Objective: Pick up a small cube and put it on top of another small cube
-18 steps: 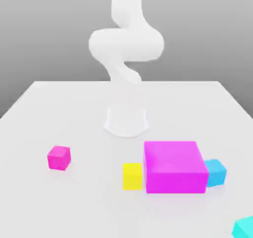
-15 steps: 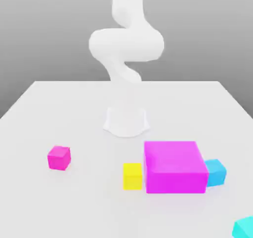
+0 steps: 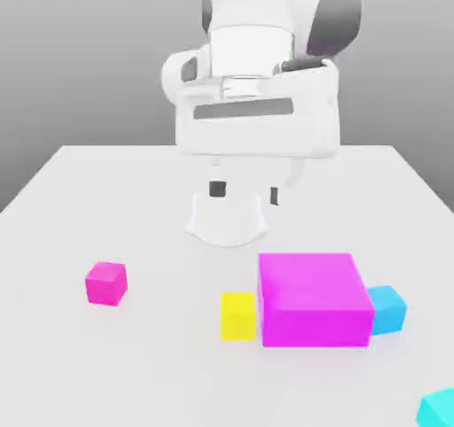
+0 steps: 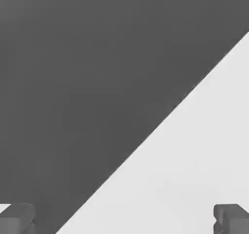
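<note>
- Exterior view: a white table (image 3: 106,195) is seen under a plain grey backdrop, w/ the arm's white base (image 3: 227,220) set on it toward the far side.
- The gripper (image 3: 244,191) is held high above the table, in front of the base; its two dark fingertips (image 3: 217,189) are spread wide apart and nothing is gripped betw. them.
- Landmark: the large magenta block (image 3: 315,299), resting on the table nearer the camera than the base.
- The small yellow cube (image 3: 238,315) is set just beside the block, on the exterior view's left of it; touching or not can't be told.
- A blue cube (image 3: 388,309) is partly hidden behind the block's opposite side.
- A small magenta cube (image 3: 106,283) is placed well apart from the block, toward the exterior view's left.
- A cyan cube (image 3: 439,407) is cut off by the frame corner, nearer than the block.
- Hand view: the pale table (image 4: 194,170) is met by dark backdrop along a diagonal edge; the two fingertips (image 4: 17,218) are seen far apart, nothing betw. them.
</note>
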Robot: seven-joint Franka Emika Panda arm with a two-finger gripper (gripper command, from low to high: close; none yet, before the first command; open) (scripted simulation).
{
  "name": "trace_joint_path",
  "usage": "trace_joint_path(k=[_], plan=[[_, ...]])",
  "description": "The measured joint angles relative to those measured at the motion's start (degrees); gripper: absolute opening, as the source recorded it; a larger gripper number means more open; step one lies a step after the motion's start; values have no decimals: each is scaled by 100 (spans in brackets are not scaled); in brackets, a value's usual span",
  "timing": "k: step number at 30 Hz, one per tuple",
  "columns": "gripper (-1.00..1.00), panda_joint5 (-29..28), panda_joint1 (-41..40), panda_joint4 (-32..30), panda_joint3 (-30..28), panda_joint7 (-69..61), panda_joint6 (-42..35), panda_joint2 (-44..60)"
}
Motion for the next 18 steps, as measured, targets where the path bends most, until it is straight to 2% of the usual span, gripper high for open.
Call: trace_joint_path(k=[12, 15, 18], plan=[[0, 335, -583, -1414, 810, 3053, 1187, 1397], [0, -27, -803, -1450, 941, 3542, 1453, 1729], [0, -796, -1043, -1388, 937, 4119, 1713, 2075]])
